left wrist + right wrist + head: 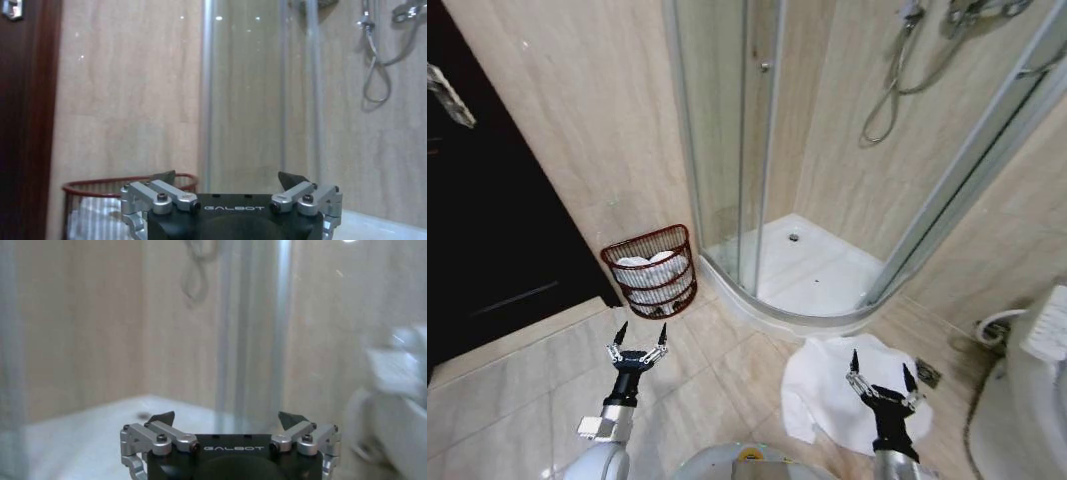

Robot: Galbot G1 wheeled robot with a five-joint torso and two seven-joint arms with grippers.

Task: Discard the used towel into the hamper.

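A white towel [832, 385] lies crumpled on the tiled floor in front of the shower tray. My right gripper [881, 365] hangs open above the towel's right part, with nothing between its fingers. The hamper [653, 271], a dark red-brown wire basket, stands against the wall beside the shower and holds white cloth. My left gripper [642, 335] is open and empty, a short way in front of the hamper. In the left wrist view the hamper's rim [107, 186] shows just beyond the open left gripper [227, 176]. The right wrist view has the right gripper [227, 416] open before the shower tray.
A curved glass shower enclosure [757, 150] with a white tray [817, 275] stands ahead. A dark door [487, 220] is on the left. A white toilet [1032, 390] stands at the right edge. A floor drain [929, 374] lies just right of the towel.
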